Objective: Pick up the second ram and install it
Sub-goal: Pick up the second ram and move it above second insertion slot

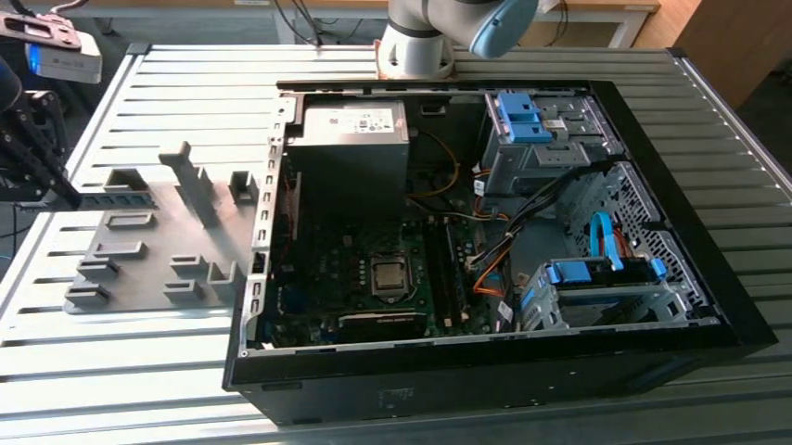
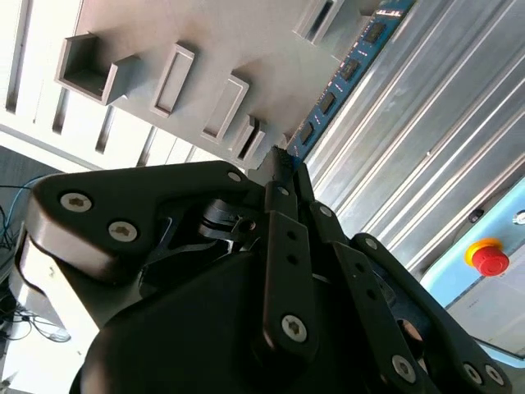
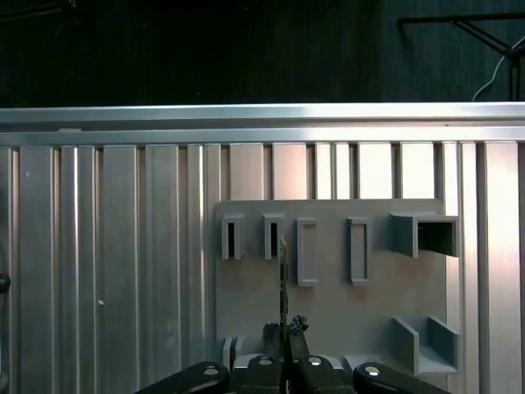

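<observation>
Ribbed metal table (image 1: 124, 371) (sunlit), wooden cabinet (image 1: 733, 42)

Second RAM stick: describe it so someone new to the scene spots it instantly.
On the ribbed metal table lies a grey slotted holder, with the gripper close to it. Clamped between the gripper's fingertips is the second ram. It is the one long, thin blue-green board with a row of black chips; everything around it is plain grey.

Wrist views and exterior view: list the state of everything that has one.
gripper: shut on the second ram
second ram: held by one end, outside the holder's slots
grey slotted holder: visible slots empty
computer case: side open, motherboard exposed
</observation>
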`<state>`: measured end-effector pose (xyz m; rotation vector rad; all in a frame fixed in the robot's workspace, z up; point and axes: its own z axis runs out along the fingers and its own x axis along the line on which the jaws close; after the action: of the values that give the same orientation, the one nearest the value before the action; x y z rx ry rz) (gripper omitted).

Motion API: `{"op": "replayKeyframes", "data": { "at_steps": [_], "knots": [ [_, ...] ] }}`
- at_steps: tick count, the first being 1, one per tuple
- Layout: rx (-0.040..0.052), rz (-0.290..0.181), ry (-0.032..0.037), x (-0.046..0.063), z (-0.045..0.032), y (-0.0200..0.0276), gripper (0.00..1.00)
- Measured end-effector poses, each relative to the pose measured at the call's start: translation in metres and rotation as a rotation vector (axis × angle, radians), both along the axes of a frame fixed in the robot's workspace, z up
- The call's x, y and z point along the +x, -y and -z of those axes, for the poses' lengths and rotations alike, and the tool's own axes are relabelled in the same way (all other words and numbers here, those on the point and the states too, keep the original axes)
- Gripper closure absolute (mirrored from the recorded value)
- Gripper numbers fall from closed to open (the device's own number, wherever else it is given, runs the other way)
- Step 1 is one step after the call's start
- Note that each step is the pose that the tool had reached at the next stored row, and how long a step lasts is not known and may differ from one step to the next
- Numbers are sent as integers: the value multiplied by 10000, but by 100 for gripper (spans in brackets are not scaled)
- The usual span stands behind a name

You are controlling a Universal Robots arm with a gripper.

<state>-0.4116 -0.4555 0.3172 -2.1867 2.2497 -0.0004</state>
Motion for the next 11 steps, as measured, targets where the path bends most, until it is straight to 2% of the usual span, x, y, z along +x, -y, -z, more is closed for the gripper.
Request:
{"op": "replayKeyframes", "data": {
  "at_steps": [11],
  "knots": [
    [1,0,3,0,-191,0,86]
  ]
}}
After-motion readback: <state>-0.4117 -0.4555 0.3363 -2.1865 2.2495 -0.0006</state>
